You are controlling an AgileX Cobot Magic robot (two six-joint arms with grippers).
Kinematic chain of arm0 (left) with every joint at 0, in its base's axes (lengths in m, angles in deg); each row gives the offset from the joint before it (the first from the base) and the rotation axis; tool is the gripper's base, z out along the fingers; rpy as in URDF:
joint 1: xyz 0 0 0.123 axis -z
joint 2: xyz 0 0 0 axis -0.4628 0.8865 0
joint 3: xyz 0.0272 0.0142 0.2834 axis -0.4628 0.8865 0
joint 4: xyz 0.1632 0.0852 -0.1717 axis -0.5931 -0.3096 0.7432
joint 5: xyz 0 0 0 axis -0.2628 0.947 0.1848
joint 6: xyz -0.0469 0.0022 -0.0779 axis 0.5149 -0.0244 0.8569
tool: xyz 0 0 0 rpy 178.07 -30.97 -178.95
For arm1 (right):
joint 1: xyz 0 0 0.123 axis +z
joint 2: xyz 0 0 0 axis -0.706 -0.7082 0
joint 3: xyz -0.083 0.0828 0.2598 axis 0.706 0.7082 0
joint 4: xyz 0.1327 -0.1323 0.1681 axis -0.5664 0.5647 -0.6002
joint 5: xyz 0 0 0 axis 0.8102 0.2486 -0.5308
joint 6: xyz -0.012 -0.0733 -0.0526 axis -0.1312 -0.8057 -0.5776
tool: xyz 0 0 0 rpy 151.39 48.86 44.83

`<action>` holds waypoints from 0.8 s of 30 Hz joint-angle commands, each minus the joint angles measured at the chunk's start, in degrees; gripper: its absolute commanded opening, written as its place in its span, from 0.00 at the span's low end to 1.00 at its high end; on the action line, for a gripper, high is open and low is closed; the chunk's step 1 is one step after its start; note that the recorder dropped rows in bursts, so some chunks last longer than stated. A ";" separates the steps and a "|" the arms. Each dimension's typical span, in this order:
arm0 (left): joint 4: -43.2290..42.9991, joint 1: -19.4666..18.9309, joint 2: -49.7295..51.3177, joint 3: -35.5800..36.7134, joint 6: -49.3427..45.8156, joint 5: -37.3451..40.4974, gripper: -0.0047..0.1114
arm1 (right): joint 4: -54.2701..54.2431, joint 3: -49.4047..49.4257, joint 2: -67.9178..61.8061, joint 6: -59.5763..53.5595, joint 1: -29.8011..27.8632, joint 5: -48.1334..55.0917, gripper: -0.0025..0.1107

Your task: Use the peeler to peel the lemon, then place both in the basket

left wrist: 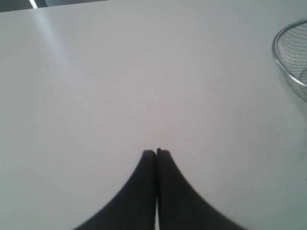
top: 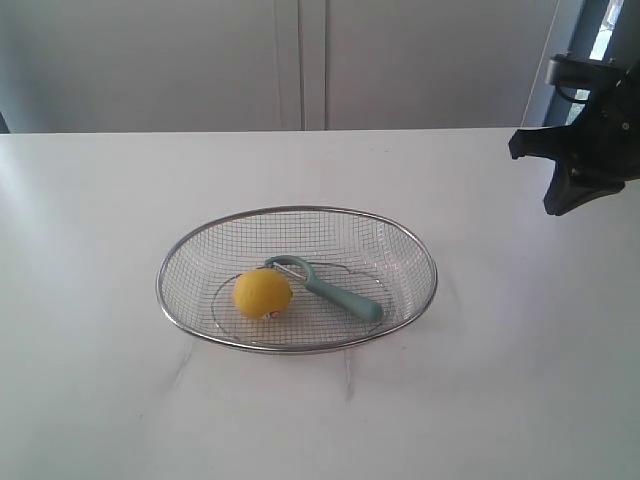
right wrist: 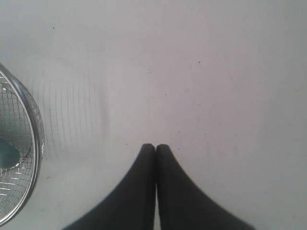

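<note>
- Left gripper point(left wrist: 156, 152): jaws pressed together, empty, hanging over bare table point(left wrist: 120, 86) beside the basket's rim
- Right gripper point(right wrist: 155, 146): likewise closed on nothing, near the basket's other end; its arm is raised at the exterior view's right edge
- Basket point(top: 297, 211): holds the lemon point(top: 262, 294) and, just beside it, the peeler point(top: 335, 290)
- Step, as judged: both items lie in the basket with the arms clear; whether the lemon is peeled cannot be told; if not, a gripper must open and lift the peeler out

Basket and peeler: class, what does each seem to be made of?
The basket: shiny silver metal, judging by its fine see-through wire mesh and thick gleaming rim. The peeler: probably matte teal plastic, with a smooth, thick, uniformly coloured handle.
</note>
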 commanded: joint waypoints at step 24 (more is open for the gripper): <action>5.07 -5.08 -4.78 9.20 -0.16 -1.03 0.04 | -0.03 0.00 0.60 -0.13 -0.62 -6.35 0.02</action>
